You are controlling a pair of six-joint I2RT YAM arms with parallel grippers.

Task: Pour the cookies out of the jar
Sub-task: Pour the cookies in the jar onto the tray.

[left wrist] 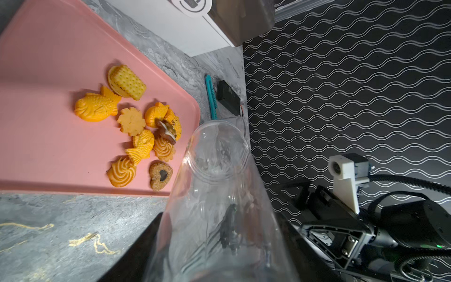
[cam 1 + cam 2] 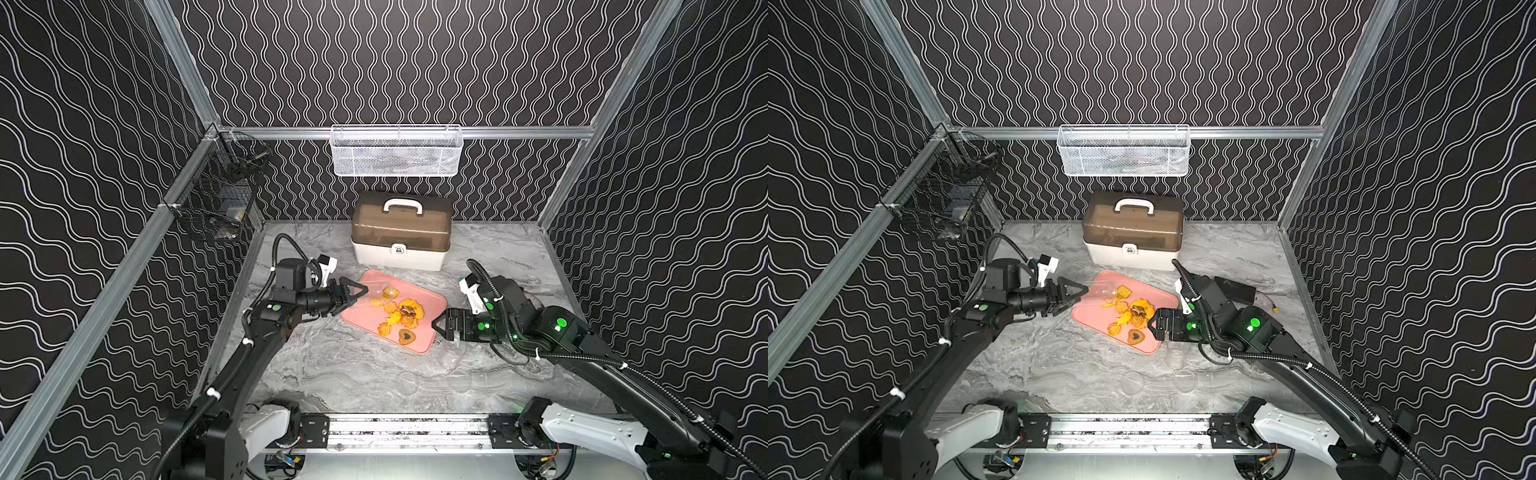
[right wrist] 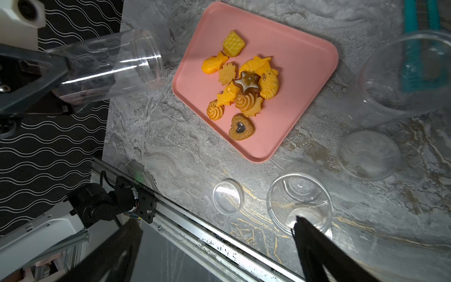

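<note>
Cookies (image 3: 240,83) lie in a loose cluster on the pink tray (image 3: 305,61). There are about a dozen pieces and several overlap. A square waffle piece (image 3: 233,43) sits at the end of the cluster toward the tray's far edge. A brown heart with a dark centre (image 3: 241,128) sits at the end toward the tray's near edge. A star-shaped brown piece (image 3: 247,81) rests on top of the orange ones at mid-cluster.

Left end effector (image 2: 352,294): I read it as part shut around the base end of the clear jar (image 3: 109,70). The jar is held off the bench (image 2: 353,374), tipped close to level, with its open mouth facing the tray at the tray's left-arm edge. In the left wrist view the jar looks empty.

Right end effector (image 2: 438,326): its fingers are spread wide and hold nothing. It hovers just beside the tray's right-arm corner.

On the bench near the tray's near edge I see a round clear lid (image 3: 227,196) and two clear cups (image 3: 299,200) (image 3: 368,155), both apart from the tray. A storage box (image 2: 401,232) with a white handle stands beyond the tray's far edge.
</note>
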